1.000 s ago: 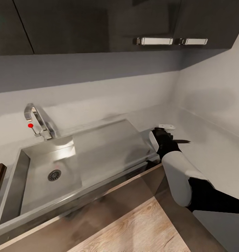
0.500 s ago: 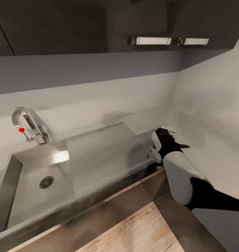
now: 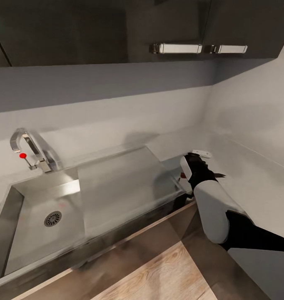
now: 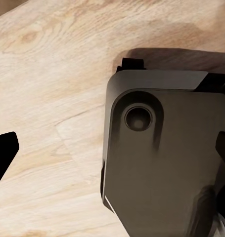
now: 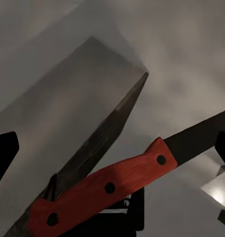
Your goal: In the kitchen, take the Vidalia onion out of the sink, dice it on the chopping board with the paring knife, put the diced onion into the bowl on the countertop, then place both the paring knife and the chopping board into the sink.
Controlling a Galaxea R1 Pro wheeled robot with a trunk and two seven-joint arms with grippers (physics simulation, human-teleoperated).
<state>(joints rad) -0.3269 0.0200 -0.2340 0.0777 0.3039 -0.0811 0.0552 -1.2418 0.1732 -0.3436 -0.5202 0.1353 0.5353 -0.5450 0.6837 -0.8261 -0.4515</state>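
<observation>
The right arm (image 3: 217, 212) has a smooth white shell, with black parts at the wrist and elbow.

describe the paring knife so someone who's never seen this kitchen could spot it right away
Start at the steel sink with its flat drainboard on the grey countertop. Just past the drainboard's right end sits the right gripper, open above the paring knife. Its red handle with three dark rivets and its thin dark blade set it apart from the grey steel around it.

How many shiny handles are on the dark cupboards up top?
2. One handle sits on the upper cupboard door, the other handle just to its right on the next door. More may be out of view.
</observation>
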